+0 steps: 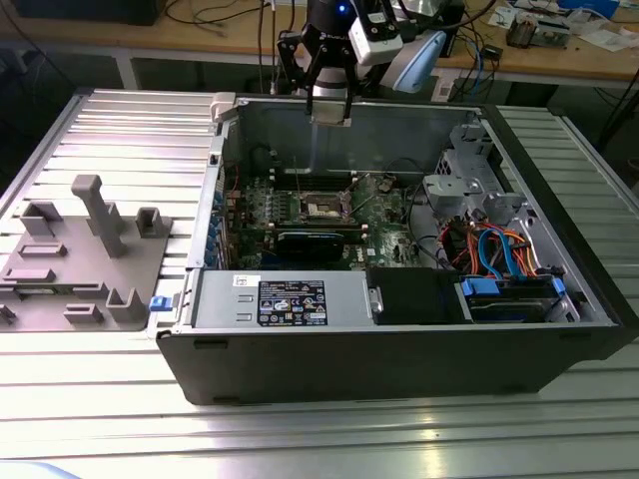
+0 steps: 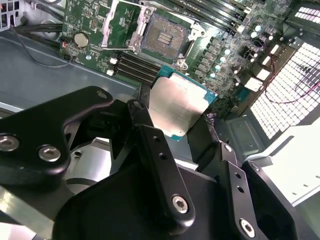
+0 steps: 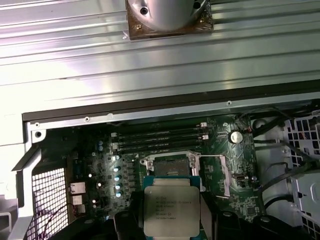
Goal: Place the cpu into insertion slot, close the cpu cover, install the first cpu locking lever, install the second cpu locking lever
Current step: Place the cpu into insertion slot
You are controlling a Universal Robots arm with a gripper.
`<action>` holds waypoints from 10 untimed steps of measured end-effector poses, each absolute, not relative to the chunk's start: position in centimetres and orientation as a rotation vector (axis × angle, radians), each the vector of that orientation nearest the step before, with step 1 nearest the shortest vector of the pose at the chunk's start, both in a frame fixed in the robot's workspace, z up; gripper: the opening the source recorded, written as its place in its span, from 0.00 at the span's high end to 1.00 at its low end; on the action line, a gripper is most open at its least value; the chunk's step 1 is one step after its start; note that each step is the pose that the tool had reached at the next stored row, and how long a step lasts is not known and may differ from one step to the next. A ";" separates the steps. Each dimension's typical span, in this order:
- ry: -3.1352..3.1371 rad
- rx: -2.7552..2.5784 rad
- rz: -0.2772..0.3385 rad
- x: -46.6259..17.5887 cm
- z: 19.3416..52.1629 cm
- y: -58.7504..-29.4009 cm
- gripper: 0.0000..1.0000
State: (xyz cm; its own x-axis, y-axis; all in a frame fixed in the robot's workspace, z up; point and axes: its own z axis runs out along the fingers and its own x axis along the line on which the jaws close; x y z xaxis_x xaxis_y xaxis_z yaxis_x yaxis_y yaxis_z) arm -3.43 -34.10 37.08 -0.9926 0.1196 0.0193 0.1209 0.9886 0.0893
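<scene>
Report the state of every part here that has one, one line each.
cpu, held by its edges in the jaws, clear of the board, not seated.
gripper, shut on the cpu.
insertion slot, uncovered and empty.
cpu cover, swung open beside the slot.
computer case, side open.

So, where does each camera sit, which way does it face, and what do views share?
Exterior view: off the arm, looking down into the computer case; arm above its far wall.
First wrist view: on the wrist, facing down past the jaws at the insertion slot.
Second wrist view: likewise, slanted; jaws grip the cpu.
All show the insertion slot.
</scene>
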 end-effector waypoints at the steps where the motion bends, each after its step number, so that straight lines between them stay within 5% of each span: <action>1: -3.119 -0.198 -0.142 -3.4 37.1 -34.1 0.46; 10: -3.118 -0.214 -0.142 -3.4 37.1 -34.1 0.46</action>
